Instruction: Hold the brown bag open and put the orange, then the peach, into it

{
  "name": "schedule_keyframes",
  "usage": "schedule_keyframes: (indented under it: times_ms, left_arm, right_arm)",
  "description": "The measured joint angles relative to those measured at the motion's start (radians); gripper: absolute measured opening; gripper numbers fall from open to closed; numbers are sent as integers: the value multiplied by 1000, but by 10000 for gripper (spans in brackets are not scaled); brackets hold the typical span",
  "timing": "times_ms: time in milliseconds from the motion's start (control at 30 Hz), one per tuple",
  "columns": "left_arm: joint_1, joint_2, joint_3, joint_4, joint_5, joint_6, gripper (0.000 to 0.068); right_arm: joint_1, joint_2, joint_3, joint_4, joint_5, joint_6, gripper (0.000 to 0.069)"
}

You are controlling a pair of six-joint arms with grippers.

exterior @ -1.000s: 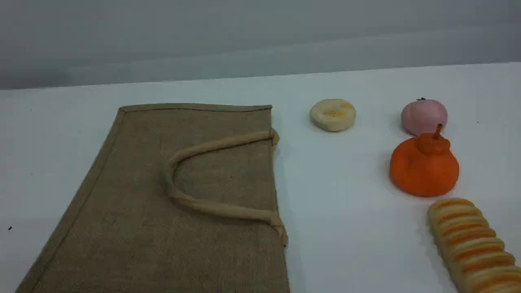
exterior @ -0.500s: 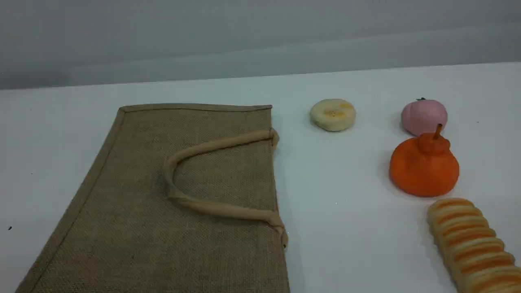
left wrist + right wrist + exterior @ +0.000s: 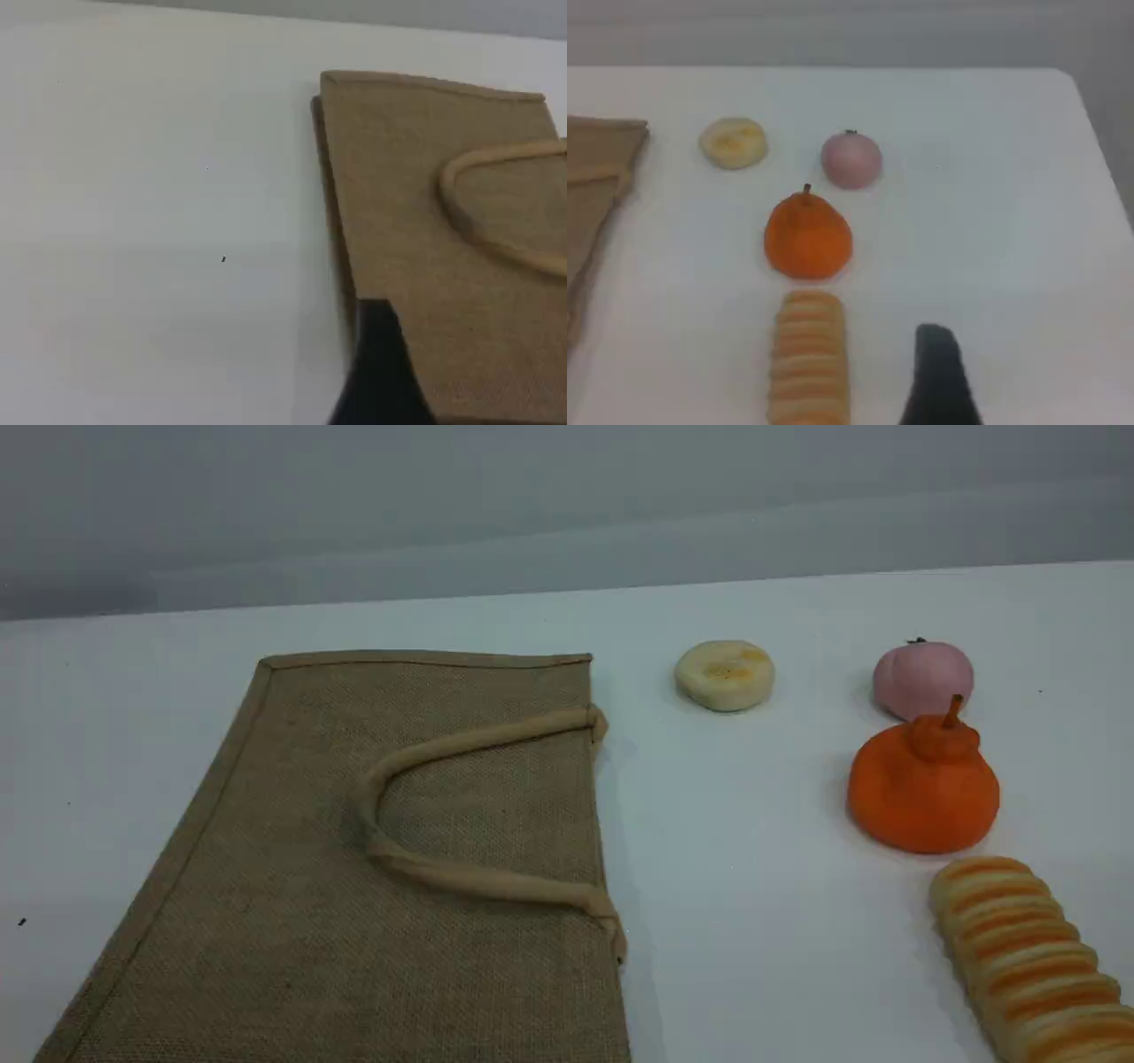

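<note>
Brown bag (image 3: 354, 886): lies flat on the white table (image 3: 753, 957), mouth closed. The mouth edge faces right, toward the fruit, and the long axis runs from the far side toward the near edge of the scene view. It is coarse tan jute with a visible weave and a bound hem. The upper beige padded handle (image 3: 478, 880) is folded back over the bag's face in a flat loop. The orange (image 3: 921, 797) sits well to the right of the bag's mouth; it is squat, matt and soft-looking, with a knob and short stem on top. The peach (image 3: 921, 677) is just beyond it, farther from the bag, pale pink and smooth, close to the orange but apart in the right wrist view. A pale yellow flat disc (image 3: 725, 675) lies between the bag's far right corner and the peach. A ribbed orange-and-cream loaf (image 3: 1028, 957) lies right of the bag, nearer than the orange. The left gripper (image 3: 379, 372) hangs over the bag's left edge, opposite the mouth, jaws wide and holding nothing. The right gripper (image 3: 939, 376) hovers right of the loaf, also wide and holding nothing. Judgement: the left arm is nearer the bag but must cross to the mouth side for the handle. The right arm is nearer the orange, which lies ahead of its jaws and to the left.
</note>
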Motion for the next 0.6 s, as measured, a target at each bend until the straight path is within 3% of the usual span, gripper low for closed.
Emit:
schedule_keyframes:
  times_ms: [600]
  left_arm:
    - [0,0,-3,0,0,0,442]
  right_arm:
    - [0,0,0,0,-4,-18,426]
